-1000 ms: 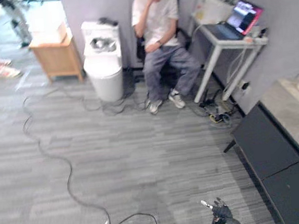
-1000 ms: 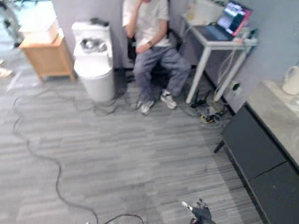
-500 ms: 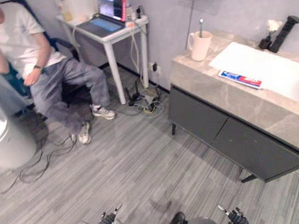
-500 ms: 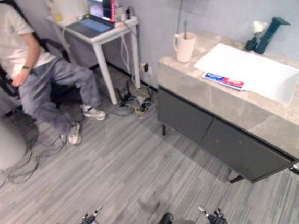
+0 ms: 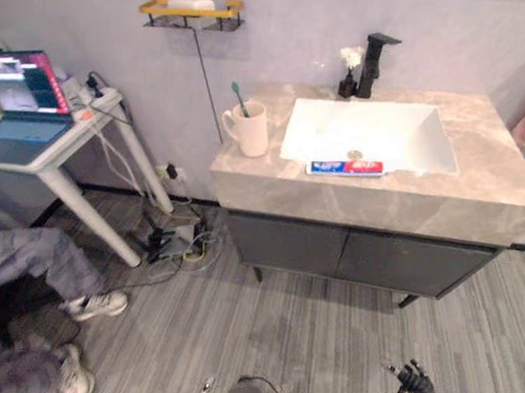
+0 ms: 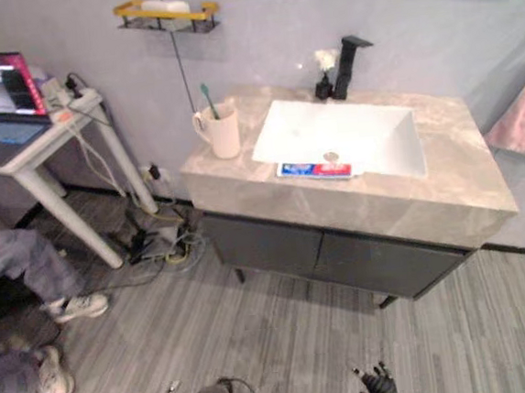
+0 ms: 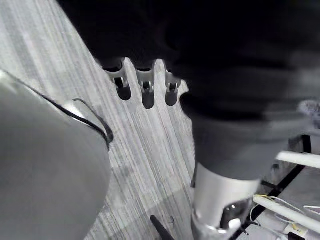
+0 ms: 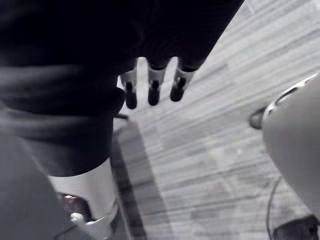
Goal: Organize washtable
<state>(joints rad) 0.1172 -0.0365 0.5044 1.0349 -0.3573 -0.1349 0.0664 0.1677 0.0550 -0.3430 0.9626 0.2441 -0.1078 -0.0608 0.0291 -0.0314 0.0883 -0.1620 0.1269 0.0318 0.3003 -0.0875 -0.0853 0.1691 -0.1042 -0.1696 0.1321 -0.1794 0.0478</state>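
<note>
Ahead, marble washtable [image 5: 373,203] against grey wall [image 5: 298,23]

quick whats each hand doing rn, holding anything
left hand: open, fingers straight, holding nothing
right hand: open, fingers straight, holding nothing

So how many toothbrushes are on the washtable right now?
1: a green toothbrush standing in the cream mug on the countertop, left of the sink. None lies loose; the mug could hide another.
</note>
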